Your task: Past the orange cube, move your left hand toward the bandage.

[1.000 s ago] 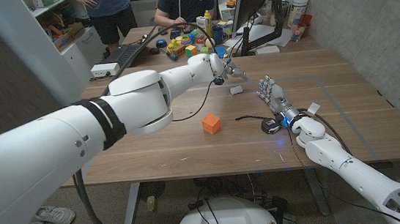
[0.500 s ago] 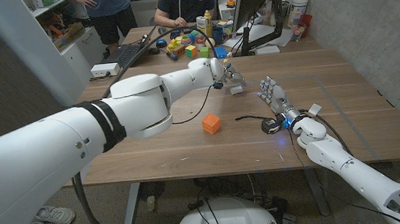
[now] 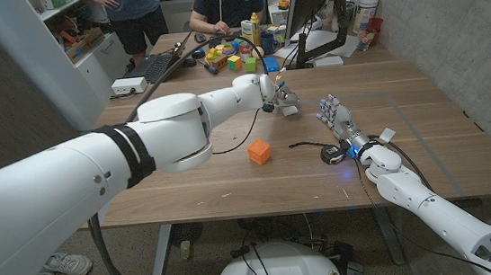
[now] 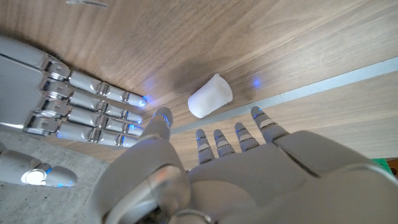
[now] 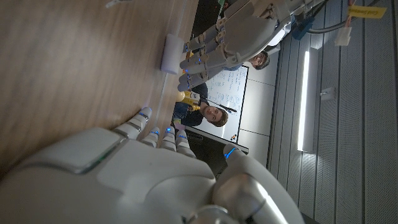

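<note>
Over the last second the left robot hand (image 3: 281, 96), already beyond the orange cube (image 3: 259, 151), has lowered and now hovers directly over the bandage (image 4: 210, 96), a small white roll lying on the table (image 3: 426, 138), so the reach is judged nearly complete. Its fingers are spread and hold nothing. The right robot hand (image 3: 338, 120) stands nearby, fingers apart and empty; no containers are involved.

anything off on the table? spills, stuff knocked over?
Nothing stands out. The bandage roll lies on its side on the wood, apart from the left robot hand hovering over it. The orange cube sits square, no spills.
</note>
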